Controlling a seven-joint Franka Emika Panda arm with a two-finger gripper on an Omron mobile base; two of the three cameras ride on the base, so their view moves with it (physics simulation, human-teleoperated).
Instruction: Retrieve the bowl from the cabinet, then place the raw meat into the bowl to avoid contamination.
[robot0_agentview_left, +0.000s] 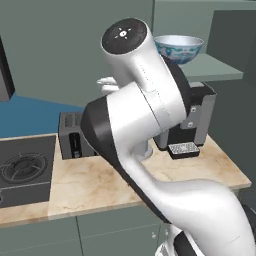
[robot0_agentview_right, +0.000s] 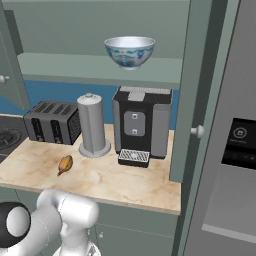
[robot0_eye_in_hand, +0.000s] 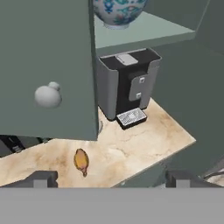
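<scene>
- Bowl (robot0_agentview_right: 130, 51) sits upright on the open cabinet's inner shelf (robot0_agentview_right: 95, 67), above the coffee machine (robot0_agentview_right: 142, 125). Not yet retrieved.
- Cabinet door (robot0_eye_in_hand: 46, 65) stands open; in the hand view it hangs close in front of the camera, knob (robot0_eye_in_hand: 47, 95) facing it.
- Gripper (robot0_eye_in_hand: 111, 177) is spread wide and empty: the two fingertips sit far apart at the bottom of the hand view, nothing between them.
- Step in hand, as I read it: door is open, reach for the bowl comes next. Meat step not started.
- Raw meat (robot0_agentview_right: 65, 164) lies on the marble counter (robot0_agentview_right: 125, 180), in front of the grey canister (robot0_agentview_right: 92, 125), near the toaster (robot0_agentview_right: 52, 122) but clear of both.
- Next move needs the hand to go up and past the door edge to shelf height, then take the bowl by its rim. Glossy, deep wall, so a rim pinch looks likelier than a grab around the body.
- Risk: clipping the door or the coffee machine top on the way in.
- Hard to see: the left base view is mostly blocked by the arm, with the bowl peeking out behind it. The hand view crops the bowl to its lower half, and the door hides the toaster and most of the canister.
- Cabinet depth behind the bowl can't be judged.
</scene>
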